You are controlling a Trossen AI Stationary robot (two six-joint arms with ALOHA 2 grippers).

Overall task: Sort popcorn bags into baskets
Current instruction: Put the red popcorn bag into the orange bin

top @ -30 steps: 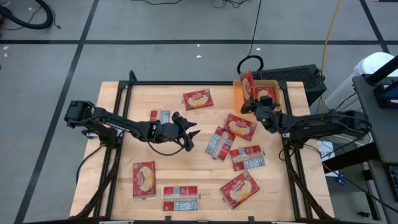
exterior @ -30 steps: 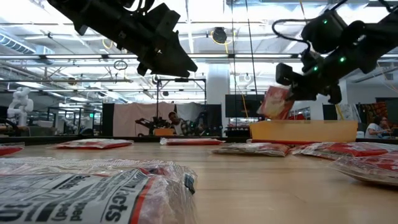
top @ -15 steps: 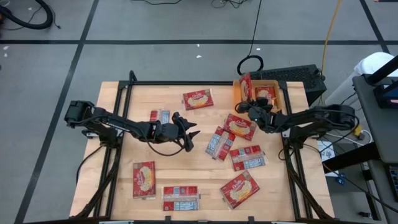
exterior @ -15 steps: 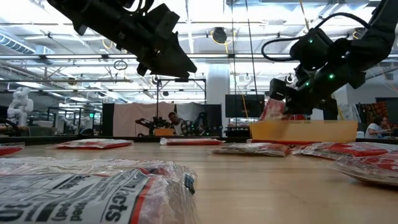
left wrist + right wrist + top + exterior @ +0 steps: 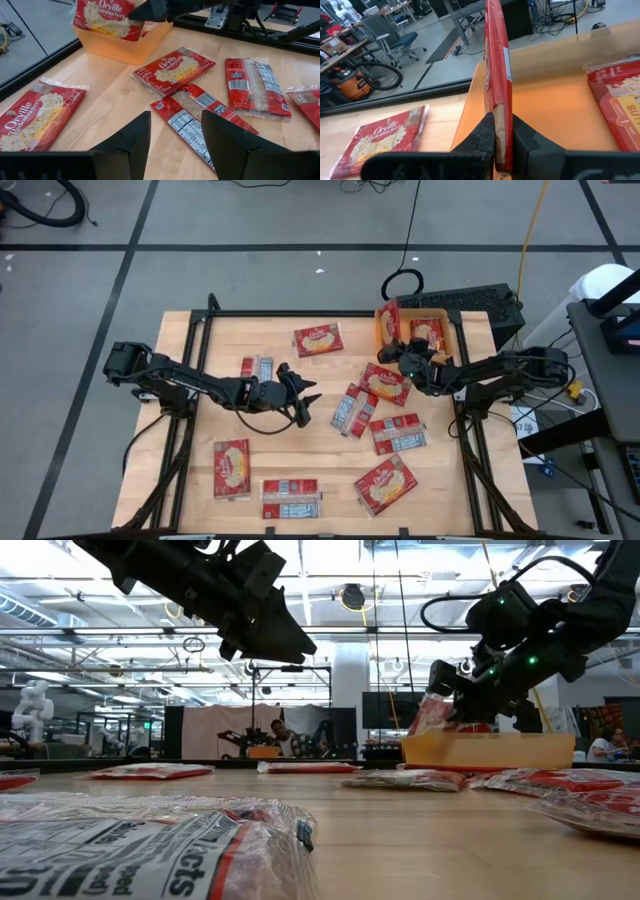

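Observation:
Several red popcorn bags lie flat on the wooden table, among them one (image 5: 387,383) near the basket and one (image 5: 353,410) at mid-table. The orange basket (image 5: 443,342) sits at the far right corner, with one bag (image 5: 427,333) lying inside it. My right gripper (image 5: 401,358) is shut on another bag (image 5: 388,320), which stands on edge over the basket's left wall. My left gripper (image 5: 308,406) hovers open above mid-table, holding nothing. In the left wrist view its fingers (image 5: 172,145) frame a label-side bag (image 5: 192,117). My right gripper pinches the bag's near end (image 5: 498,122) between its two fingers, which come slanting from the near right. The bag stands on edge and stretches away from the fingers above the basket's left wall (image 5: 472,100). Whether its lower edge touches the basket cannot be told.
More bags lie near the front edge (image 5: 290,498), at the left (image 5: 231,468) and toward the far side (image 5: 318,340). A black box sits behind the basket. Black frame rails run along the table's sides. A person (image 5: 283,740) sits far back in the room.
My right gripper has moved down and a little toward the table's left, still shut. The held bag has come lower, from above the basket's rim to its left wall. My left arm has kept still.

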